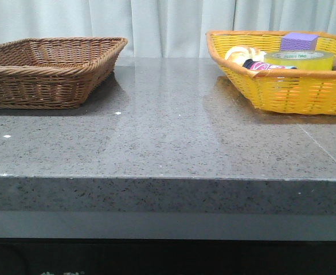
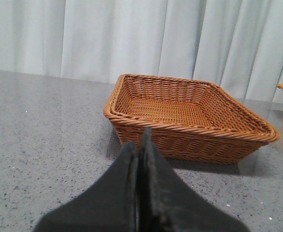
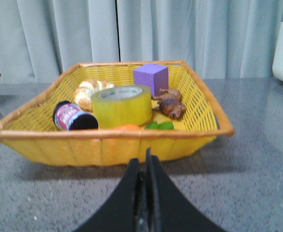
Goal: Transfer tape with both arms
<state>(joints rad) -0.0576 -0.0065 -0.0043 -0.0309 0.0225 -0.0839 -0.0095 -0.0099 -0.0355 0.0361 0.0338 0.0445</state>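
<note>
Nothing is done: the tape [image 3: 121, 104] lies in the yellow basket [image 3: 107, 147], both grippers [image 2: 139, 145] [image 3: 144, 164] closed and empty

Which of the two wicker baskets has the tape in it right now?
The yellow wicker basket on the robot's right holds the yellow packing tape roll among other items; the brown wicker basket on the left shows only bare weave.
</note>
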